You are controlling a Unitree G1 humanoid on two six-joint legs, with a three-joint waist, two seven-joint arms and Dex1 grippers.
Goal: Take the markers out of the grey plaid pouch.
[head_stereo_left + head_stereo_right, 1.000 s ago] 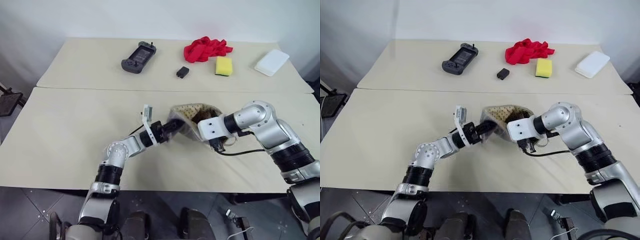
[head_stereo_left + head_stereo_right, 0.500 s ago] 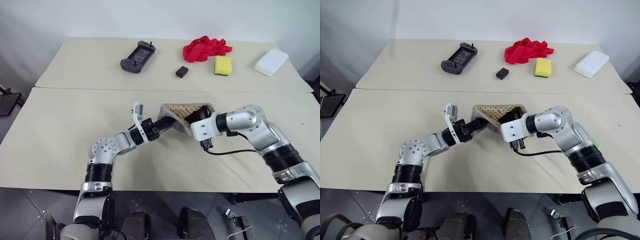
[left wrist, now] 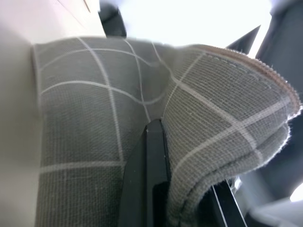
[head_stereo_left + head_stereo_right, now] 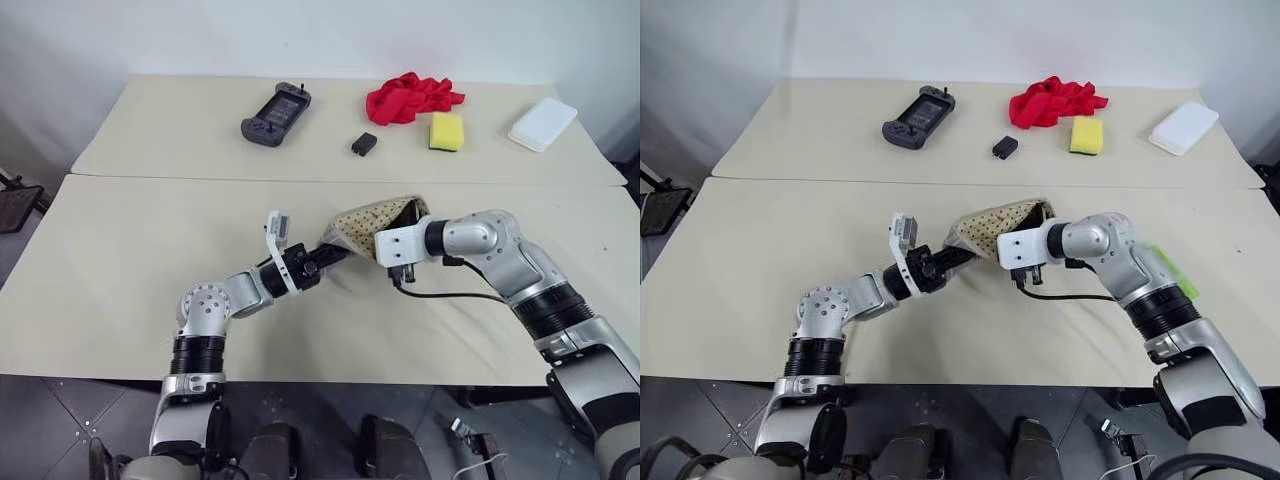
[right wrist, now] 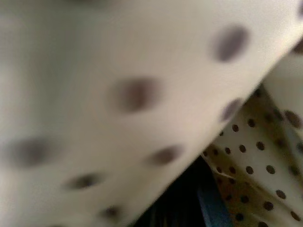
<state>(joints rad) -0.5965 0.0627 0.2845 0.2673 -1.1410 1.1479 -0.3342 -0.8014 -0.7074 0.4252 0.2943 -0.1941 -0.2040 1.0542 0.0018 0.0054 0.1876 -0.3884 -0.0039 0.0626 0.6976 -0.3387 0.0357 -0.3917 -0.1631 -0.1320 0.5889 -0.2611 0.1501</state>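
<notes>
The grey plaid pouch (image 4: 372, 222) was held up over the middle of the near tabletop (image 4: 120, 270), between both arms, its mouth turned outward so the tan dotted lining showed. The left claw (image 4: 335, 253) was clamped shut on the pouch's fabric; the left wrist view showed a black finger (image 3: 152, 156) pressed into a fold of the plaid cloth. The right claw (image 4: 1032, 237) was pushed into the pouch's mouth, closed, its fingers hidden by the lining. Whether it gripped anything inside could not be told. Something dark lay deep inside the pouch.
</notes>
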